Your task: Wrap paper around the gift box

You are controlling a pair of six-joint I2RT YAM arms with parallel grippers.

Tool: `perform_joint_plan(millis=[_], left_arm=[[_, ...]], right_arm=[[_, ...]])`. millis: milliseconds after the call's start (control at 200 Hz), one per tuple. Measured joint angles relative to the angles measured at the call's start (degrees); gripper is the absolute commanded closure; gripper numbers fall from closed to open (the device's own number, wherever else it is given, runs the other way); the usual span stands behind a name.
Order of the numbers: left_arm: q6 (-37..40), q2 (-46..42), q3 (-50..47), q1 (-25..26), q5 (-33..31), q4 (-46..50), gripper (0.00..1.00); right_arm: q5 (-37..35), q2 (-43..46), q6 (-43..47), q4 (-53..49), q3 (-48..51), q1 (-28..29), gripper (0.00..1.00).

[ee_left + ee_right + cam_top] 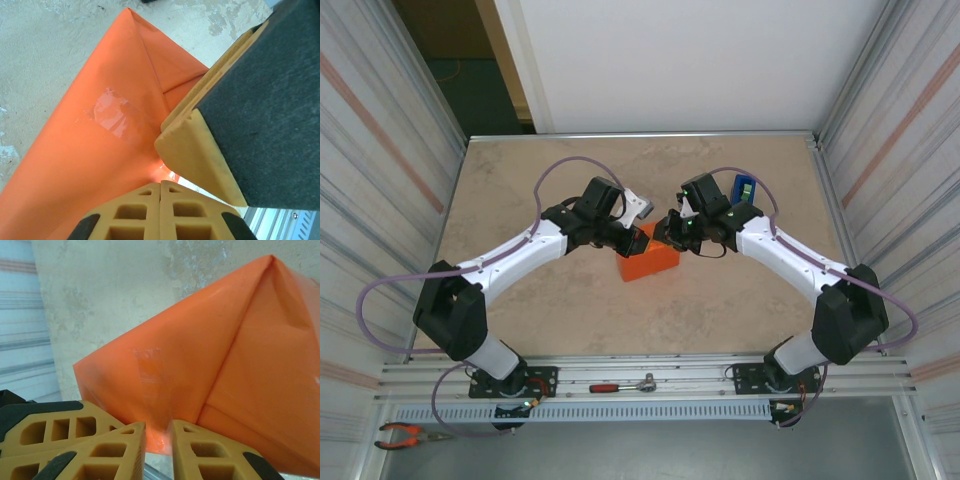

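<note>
Paper (648, 266) sits folded boxlike; left pincer (160, 189) pressed together, right pincer (159, 426) partly open.

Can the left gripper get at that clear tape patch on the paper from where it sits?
Probably yes. The left gripper, shut, sits at the edge of the paper, with the tape patch just ahead, uncovered. A finger of the right gripper crowds the fold beside it, not the tape.
</note>
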State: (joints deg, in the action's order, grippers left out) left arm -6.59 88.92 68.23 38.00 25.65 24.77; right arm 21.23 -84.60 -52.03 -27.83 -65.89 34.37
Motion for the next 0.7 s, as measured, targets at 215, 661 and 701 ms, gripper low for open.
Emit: perform_joint_plan(millis=[215,661,701], left_arm=[[0.0,0.0,0.0,0.0,-0.2,-0.1,1.0],[0.0,0.0,0.0,-0.1,-1.3,-0.7,1.0],[0.0,0.0,0.0,-0.1,-1.3,-0.7,1.0]], right_arm=[[-0.7,0.5,0.0,-1.4,0.0,0.0,0.8],[0.3,7.4,0.2,-3.3,3.9,-2.8,0.83],[1.0,7.9,0.2,-2.7,4.3,-3.3,0.86]])
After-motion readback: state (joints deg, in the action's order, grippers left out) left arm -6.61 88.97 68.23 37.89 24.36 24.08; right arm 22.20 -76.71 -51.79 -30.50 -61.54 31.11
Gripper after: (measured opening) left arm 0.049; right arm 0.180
